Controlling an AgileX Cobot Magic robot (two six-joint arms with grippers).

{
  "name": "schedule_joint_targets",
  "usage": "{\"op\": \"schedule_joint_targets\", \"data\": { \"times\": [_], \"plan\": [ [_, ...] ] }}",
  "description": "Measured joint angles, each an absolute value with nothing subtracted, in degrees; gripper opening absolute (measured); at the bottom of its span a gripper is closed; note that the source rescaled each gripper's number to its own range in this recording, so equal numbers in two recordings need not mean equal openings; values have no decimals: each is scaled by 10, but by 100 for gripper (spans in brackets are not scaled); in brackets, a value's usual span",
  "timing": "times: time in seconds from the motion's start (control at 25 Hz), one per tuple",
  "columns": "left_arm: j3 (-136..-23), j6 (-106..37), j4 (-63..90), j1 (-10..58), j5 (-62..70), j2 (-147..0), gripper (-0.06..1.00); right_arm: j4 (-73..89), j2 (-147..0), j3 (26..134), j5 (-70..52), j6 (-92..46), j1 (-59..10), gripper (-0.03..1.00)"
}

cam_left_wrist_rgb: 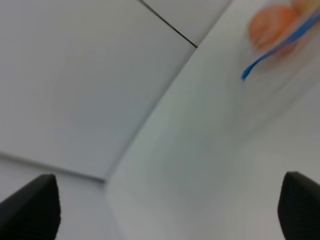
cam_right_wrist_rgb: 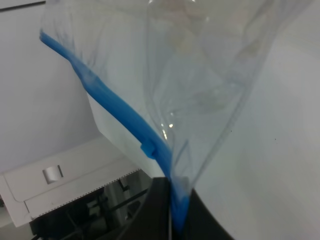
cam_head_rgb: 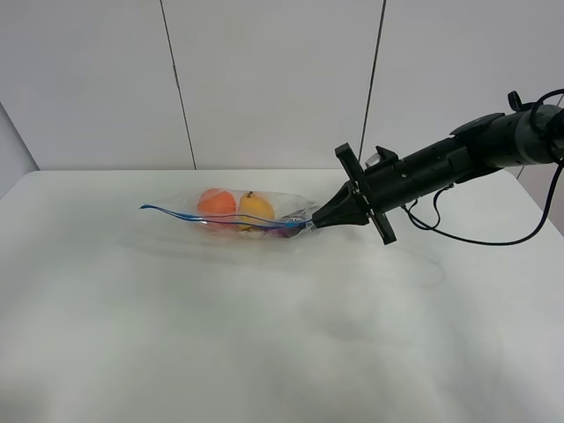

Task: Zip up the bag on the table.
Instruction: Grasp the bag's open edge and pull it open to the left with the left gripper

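Note:
The clear bag (cam_head_rgb: 242,211) lies on the white table (cam_head_rgb: 264,344) toward the back, with an orange fruit (cam_head_rgb: 216,202) and a yellow fruit (cam_head_rgb: 256,206) inside. Its blue seal strip (cam_head_rgb: 189,216) runs along the near side. My right gripper (cam_head_rgb: 315,222) is shut on the bag's right end; the right wrist view shows the strip (cam_right_wrist_rgb: 115,110) and a small blue slider (cam_right_wrist_rgb: 148,148) running into the gripper (cam_right_wrist_rgb: 177,220). My left gripper (cam_left_wrist_rgb: 170,210) is open and empty, out of the high view; the left wrist view shows the strip's free end (cam_left_wrist_rgb: 250,67) far off.
A black cable (cam_head_rgb: 476,240) hangs from the right arm and loops over the table at the right. Grey wall panels (cam_head_rgb: 264,79) stand just behind the table's far edge. A white cabinet (cam_right_wrist_rgb: 65,185) shows beyond the table in the right wrist view.

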State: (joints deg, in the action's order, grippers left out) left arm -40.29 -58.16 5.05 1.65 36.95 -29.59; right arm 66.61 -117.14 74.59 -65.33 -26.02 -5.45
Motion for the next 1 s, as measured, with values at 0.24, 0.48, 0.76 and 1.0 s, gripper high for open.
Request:
{"op": "schedule_joint_targets", "data": {
  "times": [0.24, 0.48, 0.76, 1.0],
  "plan": [
    [-403, -824, 137, 16, 262, -408, 100, 666, -1171, 746, -653, -263, -55, 0],
    [-403, -965, 298, 44, 230, -495, 100, 666, -1171, 746, -653, -263, -55, 0],
    [-403, -1119, 484, 136, 209, -593, 100, 666, -1171, 746, -653, -264, -55, 0],
    [-404, -1231, 619, 239, 144, -676, 100, 666, -1171, 746, -653, -264, -55, 0]
  ]
}}
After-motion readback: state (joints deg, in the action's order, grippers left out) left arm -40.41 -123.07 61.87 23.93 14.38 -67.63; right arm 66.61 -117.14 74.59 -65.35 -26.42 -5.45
